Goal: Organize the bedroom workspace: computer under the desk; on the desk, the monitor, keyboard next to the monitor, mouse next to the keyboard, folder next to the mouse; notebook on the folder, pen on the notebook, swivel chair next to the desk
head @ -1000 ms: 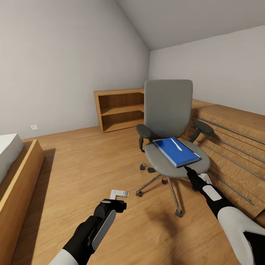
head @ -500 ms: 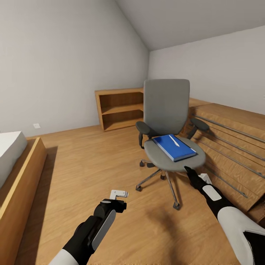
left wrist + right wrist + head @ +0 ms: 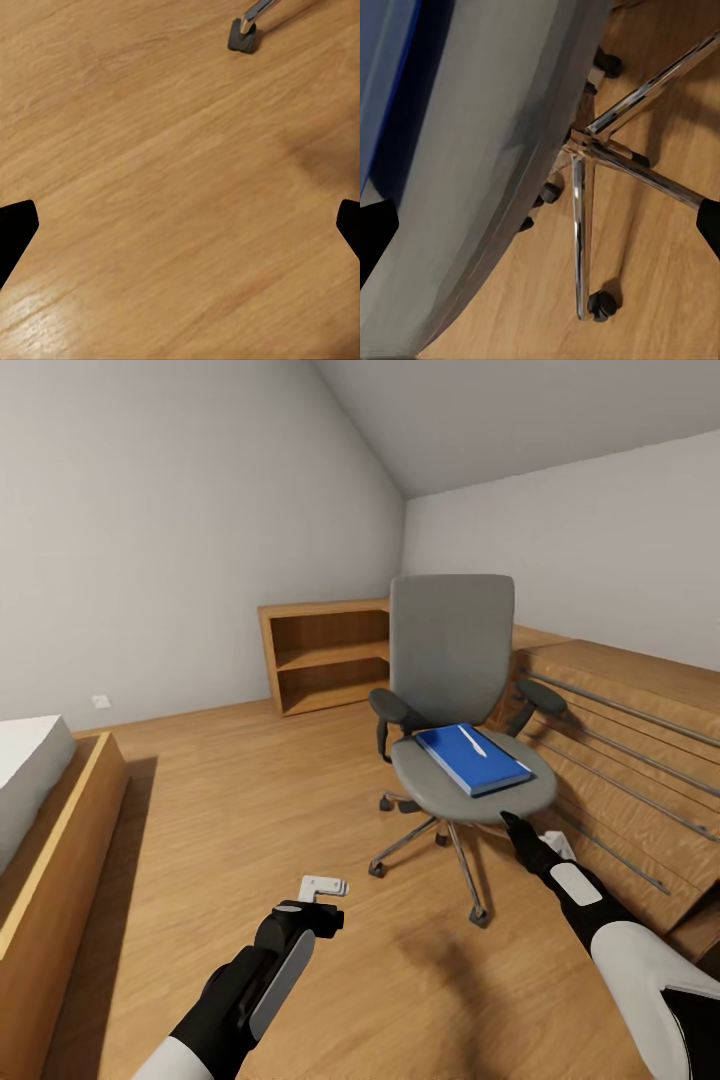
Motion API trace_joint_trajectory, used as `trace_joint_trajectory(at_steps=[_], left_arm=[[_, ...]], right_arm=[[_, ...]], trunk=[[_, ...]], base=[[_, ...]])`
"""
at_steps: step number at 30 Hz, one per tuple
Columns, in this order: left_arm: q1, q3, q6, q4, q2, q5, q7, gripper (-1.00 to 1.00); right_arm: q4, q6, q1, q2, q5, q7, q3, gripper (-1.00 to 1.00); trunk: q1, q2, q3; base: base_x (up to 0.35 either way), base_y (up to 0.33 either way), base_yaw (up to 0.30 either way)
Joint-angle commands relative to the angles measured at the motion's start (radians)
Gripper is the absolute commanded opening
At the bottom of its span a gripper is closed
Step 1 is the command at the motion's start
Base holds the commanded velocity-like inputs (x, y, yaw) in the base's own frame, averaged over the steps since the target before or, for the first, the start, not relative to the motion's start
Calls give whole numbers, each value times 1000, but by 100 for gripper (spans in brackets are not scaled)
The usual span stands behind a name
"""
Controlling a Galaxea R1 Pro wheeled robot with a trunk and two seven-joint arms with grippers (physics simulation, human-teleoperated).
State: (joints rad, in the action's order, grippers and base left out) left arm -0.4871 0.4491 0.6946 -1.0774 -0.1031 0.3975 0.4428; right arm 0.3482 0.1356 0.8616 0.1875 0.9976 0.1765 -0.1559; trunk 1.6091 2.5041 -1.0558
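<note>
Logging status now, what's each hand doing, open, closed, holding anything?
Left hand: open, empty, over the floor.
Right hand: open, empty, at the swivel chair seat's edge.

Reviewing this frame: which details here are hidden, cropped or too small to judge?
- Notebook: none made out; a white stick, likely the pen, lies on the folder.
- Right gripper, head view: seen end-on, so the jaw opening is unclear.
- Swivel chair, right wrist view: the folder on its seat is mostly cropped.
</note>
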Motion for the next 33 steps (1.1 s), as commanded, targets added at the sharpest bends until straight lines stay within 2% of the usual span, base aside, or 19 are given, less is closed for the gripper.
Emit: trace_joint_trajectory(at_steps=[1, 16, 33], left_arm=[[-1, 2, 2, -1, 0, 11, 10, 100], [-1, 2, 2, -1, 0, 11, 10, 100], [-1, -4, -7, -6, 3, 10, 11, 100]], right_arm=[[0, 7, 0, 0, 6, 4, -7, 100], [0, 7, 0, 0, 6, 4, -7, 100], [1, 3, 0, -4, 3, 4, -4, 100]], trunk=[[0, 0, -1], [0, 0, -1], [0, 0, -1]], base=[[-84, 5, 0], [-206, 43, 0], [-26, 3, 0]])
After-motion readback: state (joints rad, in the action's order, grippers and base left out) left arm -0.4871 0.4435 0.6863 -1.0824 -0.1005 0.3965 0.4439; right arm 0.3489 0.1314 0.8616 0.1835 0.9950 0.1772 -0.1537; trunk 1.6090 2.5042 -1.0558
